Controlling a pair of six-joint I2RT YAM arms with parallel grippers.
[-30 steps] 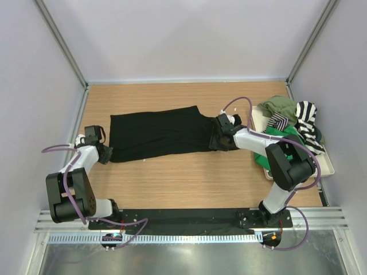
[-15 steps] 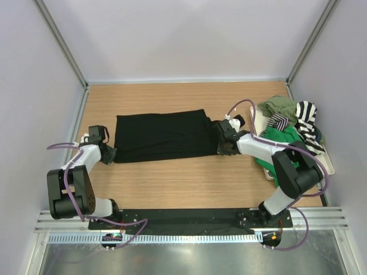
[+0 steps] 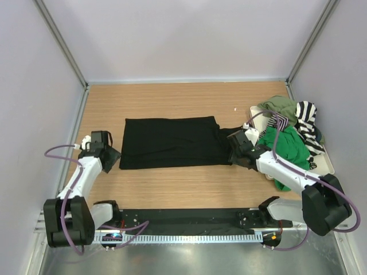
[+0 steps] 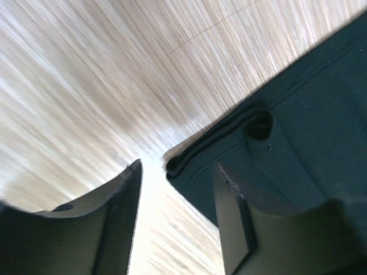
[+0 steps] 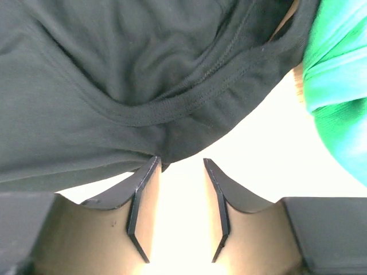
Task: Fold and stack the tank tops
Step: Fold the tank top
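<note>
Left gripper (image 4: pixel 179 165), right gripper (image 5: pixel 180 161): jaws apart, one at each end of black tank top (image 3: pixel 172 142), clamping nothing. Garment lies flat on table (image 3: pixel 189 186), likely laid smooth for folding.

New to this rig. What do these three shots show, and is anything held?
Two robot arms, bolted at the near edge of the table. The wide shot comes from a fixed camera above and behind them; the other two from cameras on each wrist, looking past its fingers. A black tank top lies flat on the table. A tray on the right holds more tops, heaped: green, olive, striped. The left hand sits at the black top's left end, the right hand at its right end. Both are open; nothing is held.
</note>
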